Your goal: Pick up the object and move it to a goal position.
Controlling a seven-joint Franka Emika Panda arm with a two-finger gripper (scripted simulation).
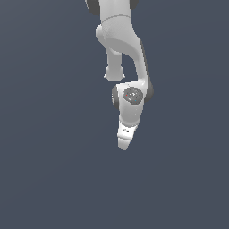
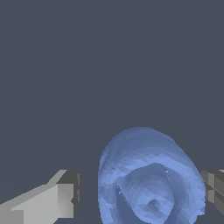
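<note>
In the wrist view the blue rounded object (image 2: pixel 151 179) fills the space between my two fingers, its raised swirl-like centre facing the camera. My gripper (image 2: pixel 140 189) is open around it. One grey fingertip (image 2: pixel 70 192) stands a small gap away from the object, and the other fingertip (image 2: pixel 213 186) is at or against its opposite side. In the exterior view the white gripper (image 1: pixel 124 144) points downward, and the object is hidden behind it.
The white arm (image 1: pixel 120 40) reaches down from the top of the exterior view. Around it there is only a plain dark grey-blue surface, with no other objects or goal marker in view.
</note>
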